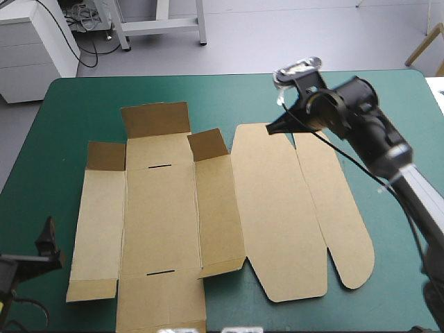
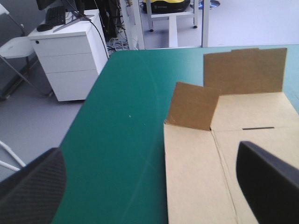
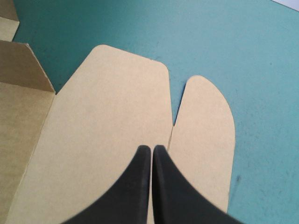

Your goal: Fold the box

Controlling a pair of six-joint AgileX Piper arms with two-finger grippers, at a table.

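In the high view, the box [image 1: 159, 229], a cut sheet of brown board, is lying spread out on the table's teal-green cover [image 1: 69, 111], filling most of the middle and reaching the near edge. Three short flaps [image 1: 156, 119] along its far side are standing up; the rest is lying flat. On its right side a broad lid panel [image 1: 277, 215] and a narrow rounded tongue [image 1: 340, 215] are resting side by side. The right gripper [image 1: 272, 129], two curved black fingers, is pointing at the lid panel's far edge. The left gripper [image 1: 48, 239] is in the air over the table's near left part, apart from the box.

In the left wrist view, the left gripper [image 2: 147, 149] is standing wide open with nothing between its fingers. The box [image 2: 252, 112] is lying ahead, two of its flaps upright.

In the right wrist view, the right gripper [image 3: 152, 148] is pressing its fingers together into one point over the lid panel. The box [image 3: 107, 121] is lying flat beneath, and the tips are not touching it.
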